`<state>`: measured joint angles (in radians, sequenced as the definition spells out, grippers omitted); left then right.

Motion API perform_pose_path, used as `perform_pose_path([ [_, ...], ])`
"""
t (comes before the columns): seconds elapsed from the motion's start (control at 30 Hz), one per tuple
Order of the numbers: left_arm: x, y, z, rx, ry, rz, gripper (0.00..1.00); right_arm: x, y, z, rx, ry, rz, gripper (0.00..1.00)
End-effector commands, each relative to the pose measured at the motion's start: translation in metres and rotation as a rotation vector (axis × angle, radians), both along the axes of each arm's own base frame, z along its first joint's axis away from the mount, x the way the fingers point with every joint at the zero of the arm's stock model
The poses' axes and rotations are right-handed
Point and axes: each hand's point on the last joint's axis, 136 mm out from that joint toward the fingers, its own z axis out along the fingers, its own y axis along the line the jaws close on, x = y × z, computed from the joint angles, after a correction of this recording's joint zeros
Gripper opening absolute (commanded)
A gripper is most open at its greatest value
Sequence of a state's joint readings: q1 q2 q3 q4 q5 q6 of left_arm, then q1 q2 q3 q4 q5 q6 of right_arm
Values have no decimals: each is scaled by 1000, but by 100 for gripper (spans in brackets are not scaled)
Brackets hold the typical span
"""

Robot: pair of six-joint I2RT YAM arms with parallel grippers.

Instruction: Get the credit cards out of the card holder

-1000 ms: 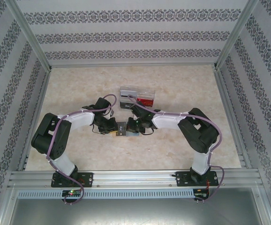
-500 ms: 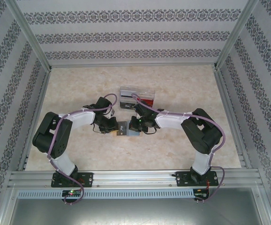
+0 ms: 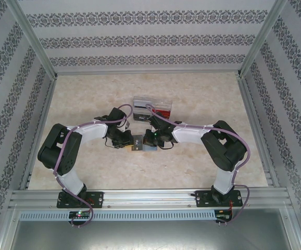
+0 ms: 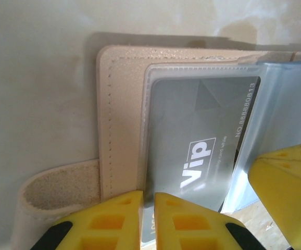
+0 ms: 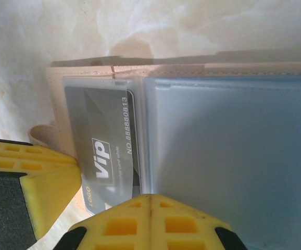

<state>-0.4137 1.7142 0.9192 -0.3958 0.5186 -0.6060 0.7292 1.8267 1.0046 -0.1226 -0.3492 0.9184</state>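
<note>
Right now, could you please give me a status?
Left gripper slightly open at grey VIP card. Right gripper shut on card holder sleeve. Card not out. Nothing blocking.

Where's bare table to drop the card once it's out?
Bare table left of the clear tray, and the near strip between the arm bases. Crowded at centre: left fingers and right fingers meet on the card holder.

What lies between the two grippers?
The open card holder, with a grey VIP card sleeved inside, spans from left gripper to right gripper; the top view shows it.

On the table, card holder lies before tray, card inside.
</note>
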Motion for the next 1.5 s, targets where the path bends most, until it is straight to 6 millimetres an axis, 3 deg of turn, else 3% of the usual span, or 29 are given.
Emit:
perform_pose_path([
  [0.0,0,-4,-2,29,-10,-40,16,-5,-3,-9,-26,14,1,7],
  [0.4,0,-10,-4,61,-14,-73,18,-7,-4,-12,-31,20,-4,8],
  [0.77,-3,-4,-11,97,7,-67,14,-1,-9,1,-7,-7,-31,17],
  [1.1,-4,-5,-11,87,7,-71,14,-3,3,-7,47,28,-22,17],
  [1.33,-4,-6,-11,85,10,-71,14,-3,6,-9,63,37,-19,13],
  [1.47,-3,-6,-10,83,9,-71,14,-3,3,-8,65,36,-24,1],
])
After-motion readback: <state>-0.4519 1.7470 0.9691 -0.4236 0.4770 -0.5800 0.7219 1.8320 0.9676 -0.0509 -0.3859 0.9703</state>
